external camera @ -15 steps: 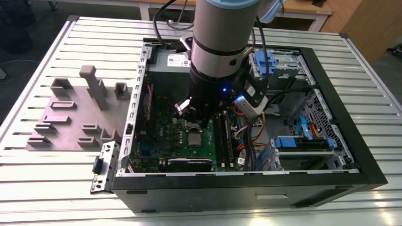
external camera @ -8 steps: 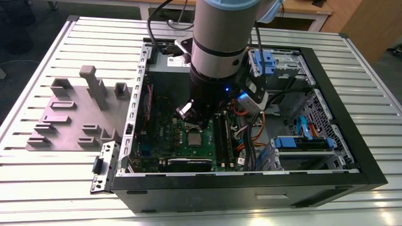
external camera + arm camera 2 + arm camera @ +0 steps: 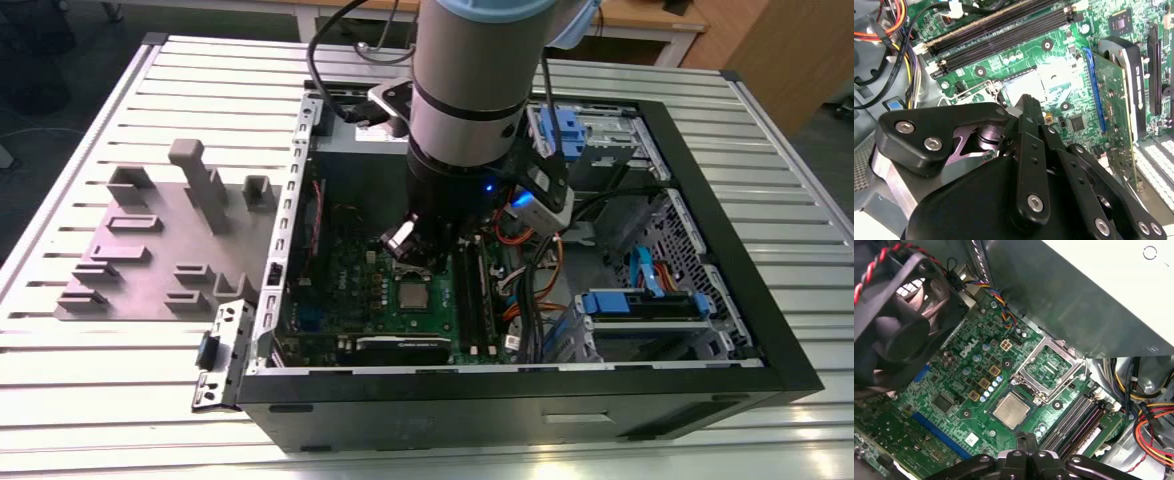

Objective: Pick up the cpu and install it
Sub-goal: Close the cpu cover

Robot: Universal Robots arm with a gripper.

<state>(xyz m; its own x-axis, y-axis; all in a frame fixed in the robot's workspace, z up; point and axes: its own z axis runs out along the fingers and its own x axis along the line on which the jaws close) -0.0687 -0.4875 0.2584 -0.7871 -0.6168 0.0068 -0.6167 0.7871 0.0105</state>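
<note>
One open computer case (image 3: 747, 330) of black and grey sheet metal lies on a ribbed aluminium tabletop (image 3: 107, 400), beside one grey moulded fixture plate (image 3: 160, 250) at the exterior view's left. Inside lies one green motherboard (image 3: 954, 390) carrying one cpu (image 3: 1011, 409), a small flat square chip with a silvery metal top, seated in its socket beside the one raised, rectangular metal socket frame (image 3: 1049, 367). One black round fan (image 3: 899, 325) and dark memory slots (image 3: 1074, 420) flank it. The single black gripper (image 3: 1026, 442) hovers just above the cpu, its fingers drawn together, holding nothing.
</note>
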